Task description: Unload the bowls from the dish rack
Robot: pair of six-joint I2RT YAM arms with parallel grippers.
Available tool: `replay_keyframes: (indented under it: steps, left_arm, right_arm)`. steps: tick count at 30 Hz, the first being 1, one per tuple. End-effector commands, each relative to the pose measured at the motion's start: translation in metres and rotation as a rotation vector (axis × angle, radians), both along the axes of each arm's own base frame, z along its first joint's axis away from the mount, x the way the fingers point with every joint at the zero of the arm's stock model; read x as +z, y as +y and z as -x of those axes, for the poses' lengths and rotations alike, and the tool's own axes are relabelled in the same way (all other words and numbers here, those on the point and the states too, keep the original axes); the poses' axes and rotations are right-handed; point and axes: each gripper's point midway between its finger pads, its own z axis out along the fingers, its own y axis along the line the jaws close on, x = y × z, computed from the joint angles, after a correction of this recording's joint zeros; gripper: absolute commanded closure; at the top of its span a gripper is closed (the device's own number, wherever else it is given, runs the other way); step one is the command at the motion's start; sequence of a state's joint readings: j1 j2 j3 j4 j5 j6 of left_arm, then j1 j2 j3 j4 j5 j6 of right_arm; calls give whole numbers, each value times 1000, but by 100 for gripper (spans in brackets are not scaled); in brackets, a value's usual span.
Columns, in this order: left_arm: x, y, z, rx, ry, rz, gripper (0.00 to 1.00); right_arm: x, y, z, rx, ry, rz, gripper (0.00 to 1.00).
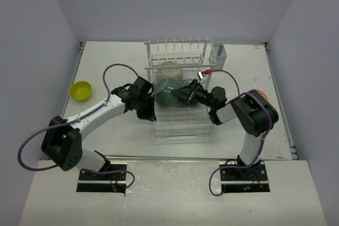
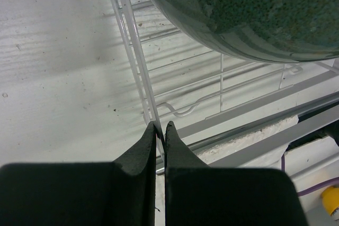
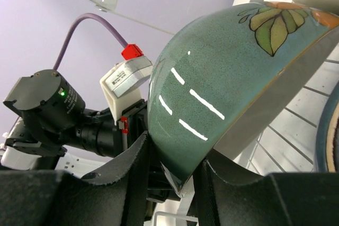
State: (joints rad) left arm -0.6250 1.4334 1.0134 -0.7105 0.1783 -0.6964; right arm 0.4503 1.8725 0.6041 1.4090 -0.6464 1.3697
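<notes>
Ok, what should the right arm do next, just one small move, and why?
Probably lift the teal bowl a little, clear of the rack. The right fingers pinch its rim, and the left fingers are shut on a rack wire, seemingly steadying it.

White table (image 1: pixel 132 142) carries dish rack (image 1: pixel 180 125) mid-back, yellow-green bowl (image 1: pixel 81 90) far L, patterned bowl (image 1: pixel 259 94) R, partly hidden.
</notes>
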Motion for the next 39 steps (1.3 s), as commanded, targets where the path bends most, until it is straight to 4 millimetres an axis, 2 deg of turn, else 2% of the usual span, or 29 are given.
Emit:
replay_keyframes:
  steps: [1, 7, 8, 10, 12, 14, 22, 35, 39]
  left_arm:
    - [-25, -4, 27, -99, 98, -23, 100]
    - [-25, -5, 25, -94, 93, -22, 100]
    - [-24, -6, 24, -93, 92, -19, 100]
    - [-25, -8, 22, -94, 92, -18, 100]
    - [-23, -9, 20, -92, 88, -15, 100]
    - [-24, -10, 19, -90, 87, -13, 100]
    - [-27, -14, 16, -87, 96, -12, 100]
    - [-29, -19, 12, -74, 99, 1, 100]
    - [-30, -21, 12, -63, 104, 15, 100]
  right_arm:
    - [33, -9, -23, -110, -156, -106, 68]
    - [24, -10, -20, -119, -122, -109, 78]
    - [23, -10, -20, -120, -117, -110, 83]
    - [20, -10, -15, -118, -107, -105, 85]
    - [16, -11, -13, -119, -96, -100, 90]
    - [10, -12, -10, -117, -78, -92, 100]
    - [6, -11, -3, -89, -60, -85, 100]
    - [-14, 0, 17, 48, 12, -23, 100]
    - [-10, 1, 22, 80, 8, -31, 100]
